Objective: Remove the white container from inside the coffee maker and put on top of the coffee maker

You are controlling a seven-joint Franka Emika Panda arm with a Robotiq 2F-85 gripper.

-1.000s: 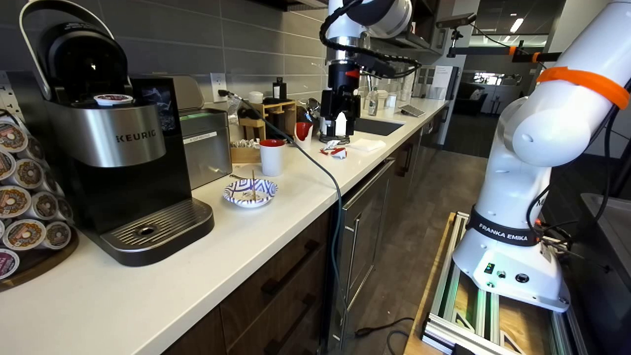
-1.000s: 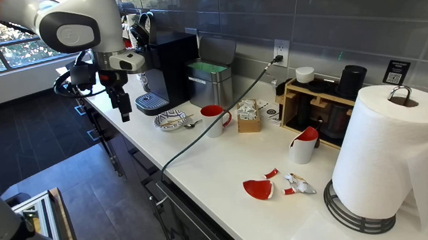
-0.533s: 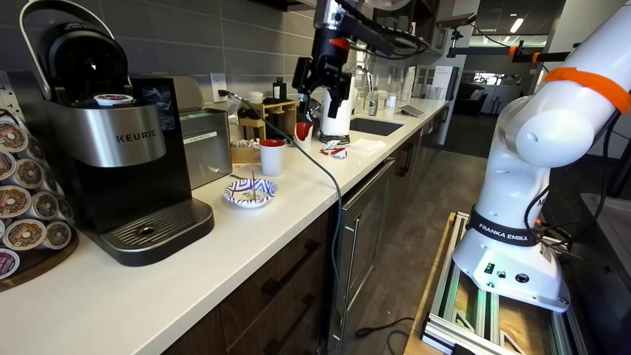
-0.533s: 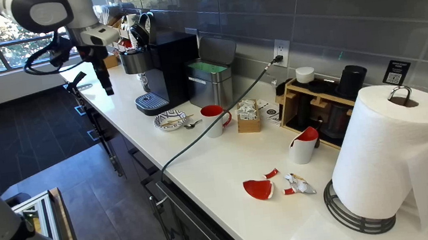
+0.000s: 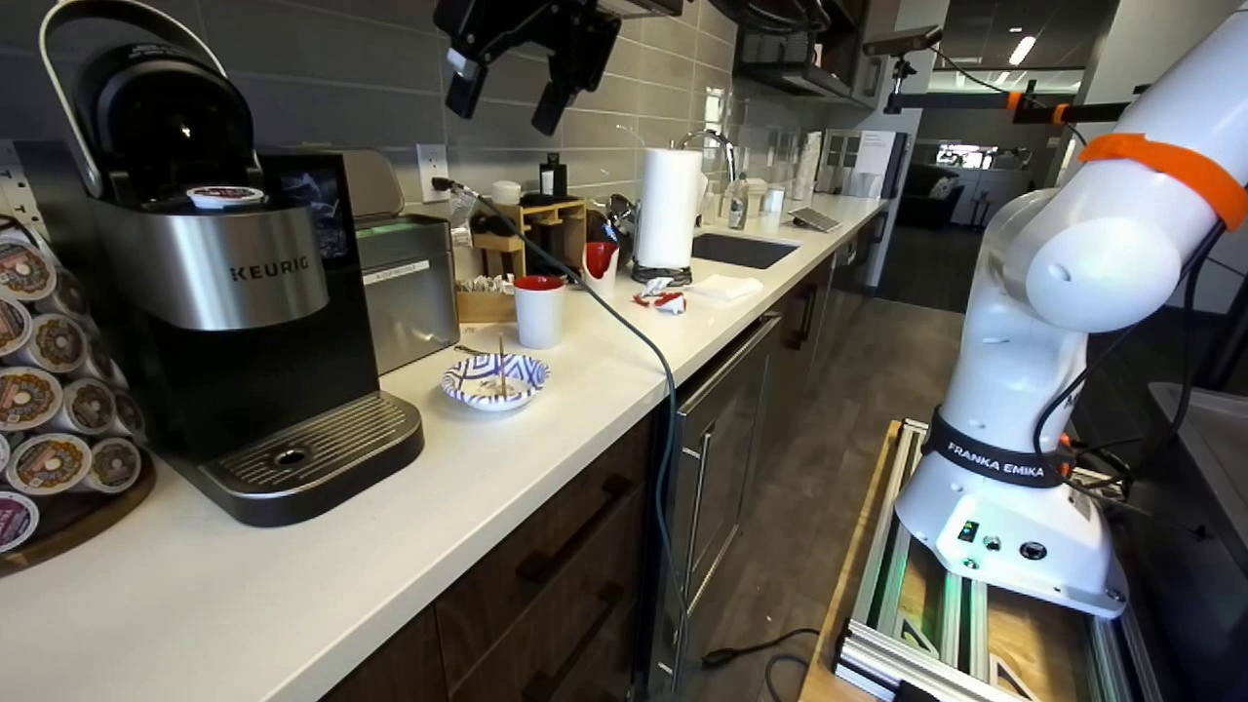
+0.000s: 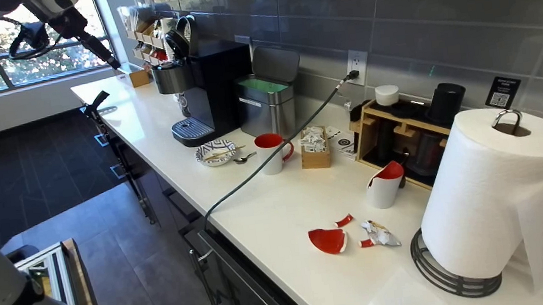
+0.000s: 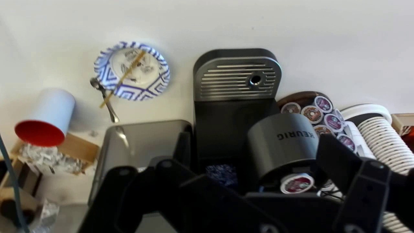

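The white container sits in the mouth of the silver head of the coffee maker, beneath the raised lid, its printed cover uppermost and its pale rim showing. I would expect it to be very light, with a stiff, smooth plastic wall and a thin cover that may dent or tear. The place to take hold is the rim, pinched gently from two opposite sides and lifted straight; pressing on the cover would be a poor choice. Its lower part is hidden, so I cannot tell how much wall there is to grip.

The fingers are spread well apart and have hold of nothing. In an exterior view they hang higher than the container, tips downward and well clear of it. In the wrist view, looking down on the machine, it appears between them, nearer the finger at the picture's right, though not in their grasp.

Further out, the coffee pods stand just beside the machine on one side and the metal bin on the other; the patterned dish lies on the surface near the drip base.
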